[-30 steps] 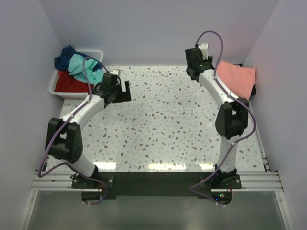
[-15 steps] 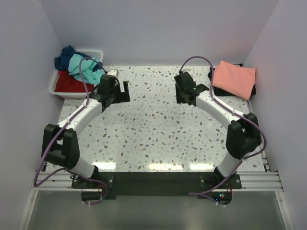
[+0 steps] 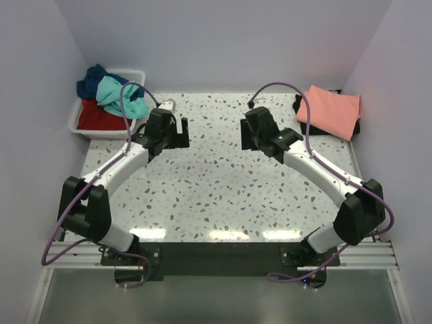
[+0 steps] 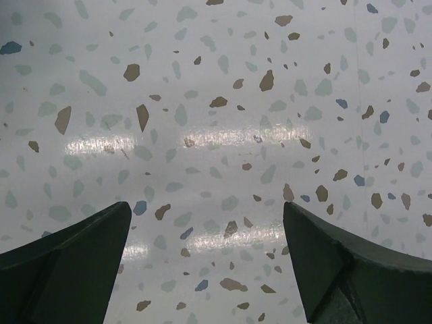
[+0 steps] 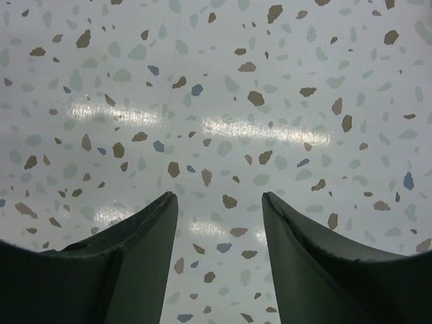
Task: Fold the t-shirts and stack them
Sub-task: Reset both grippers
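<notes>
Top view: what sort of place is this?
Likely a lab robot cell, not a home: left arm and right arm bolted to a rail at a speckled table, plain walls closing it in, a bin of crumpled shirts and a folded pink shirt.

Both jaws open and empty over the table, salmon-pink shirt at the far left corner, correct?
Not quite: the top external view shows the salmon-pink shirt at the far right corner. The left gripper and right gripper are open and empty over the table.
</notes>
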You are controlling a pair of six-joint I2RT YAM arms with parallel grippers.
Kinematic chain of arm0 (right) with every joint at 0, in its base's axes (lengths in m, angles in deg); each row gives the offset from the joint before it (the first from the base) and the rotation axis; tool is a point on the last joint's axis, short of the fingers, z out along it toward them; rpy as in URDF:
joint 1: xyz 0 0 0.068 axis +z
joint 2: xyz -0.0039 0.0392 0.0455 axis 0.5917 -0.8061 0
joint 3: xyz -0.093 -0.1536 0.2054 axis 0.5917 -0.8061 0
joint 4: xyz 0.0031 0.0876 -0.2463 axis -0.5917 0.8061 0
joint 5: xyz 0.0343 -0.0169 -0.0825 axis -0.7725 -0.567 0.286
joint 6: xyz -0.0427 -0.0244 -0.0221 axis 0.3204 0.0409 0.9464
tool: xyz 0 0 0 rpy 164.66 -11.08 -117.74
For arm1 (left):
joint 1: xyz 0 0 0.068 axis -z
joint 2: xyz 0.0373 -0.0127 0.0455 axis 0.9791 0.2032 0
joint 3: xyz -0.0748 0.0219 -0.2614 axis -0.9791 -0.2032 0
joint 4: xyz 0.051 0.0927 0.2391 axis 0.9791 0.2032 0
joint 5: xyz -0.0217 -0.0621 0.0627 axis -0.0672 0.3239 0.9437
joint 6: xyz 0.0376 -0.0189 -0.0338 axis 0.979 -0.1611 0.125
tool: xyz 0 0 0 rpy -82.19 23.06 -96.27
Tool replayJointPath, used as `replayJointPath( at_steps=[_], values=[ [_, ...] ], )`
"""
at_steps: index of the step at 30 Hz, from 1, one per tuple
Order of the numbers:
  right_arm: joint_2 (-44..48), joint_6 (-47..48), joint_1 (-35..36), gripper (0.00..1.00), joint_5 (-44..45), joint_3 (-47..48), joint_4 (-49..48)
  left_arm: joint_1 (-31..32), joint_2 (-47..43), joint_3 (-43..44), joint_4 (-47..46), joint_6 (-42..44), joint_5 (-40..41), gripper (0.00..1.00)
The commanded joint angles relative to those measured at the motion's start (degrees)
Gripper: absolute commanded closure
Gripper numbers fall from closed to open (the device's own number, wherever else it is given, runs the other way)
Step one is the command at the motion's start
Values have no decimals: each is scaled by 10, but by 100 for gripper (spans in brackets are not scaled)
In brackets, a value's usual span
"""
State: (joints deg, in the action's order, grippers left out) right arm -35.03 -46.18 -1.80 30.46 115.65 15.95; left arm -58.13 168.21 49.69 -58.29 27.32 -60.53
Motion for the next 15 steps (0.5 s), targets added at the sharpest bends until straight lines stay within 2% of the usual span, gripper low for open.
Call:
replayJointPath(
  at_steps=[1,15],
  values=[
    [25,-20,18,43,3,-17,-35,16,-25,2,-20,1,19,0],
    [-1,-30,68,42,17,3,-54,31,-60,-11,-8,-2,43,0]
  ],
)
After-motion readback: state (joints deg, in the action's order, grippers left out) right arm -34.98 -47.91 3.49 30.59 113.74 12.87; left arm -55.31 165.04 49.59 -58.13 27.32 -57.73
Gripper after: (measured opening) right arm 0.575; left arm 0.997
